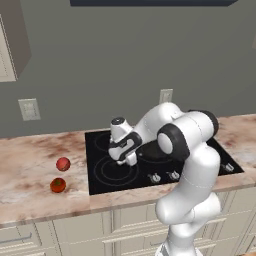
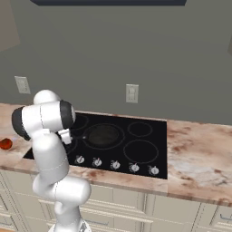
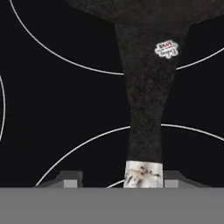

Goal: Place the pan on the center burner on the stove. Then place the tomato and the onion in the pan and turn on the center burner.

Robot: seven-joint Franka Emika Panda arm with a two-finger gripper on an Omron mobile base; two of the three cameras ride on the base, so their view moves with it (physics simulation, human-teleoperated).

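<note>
The gripper [image 3: 118, 179] is open around the pan [image 3: 146, 87] handle's pale tip, holding nothing. The onion [image 1: 63, 164] and tomato [image 1: 58, 185] wait at the picture's left.

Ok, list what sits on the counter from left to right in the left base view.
Tomato and, just behind it, onion → the jaws over the stove's left side → front knobs → bare counter.

The white arm [image 1: 192, 165] bent sharply forward from its base, elbow high, wrist angled toward nine o'clock; the gripper [image 3: 118, 181] pointed downward, its fingertips [image 3: 70, 178] parted.
</note>
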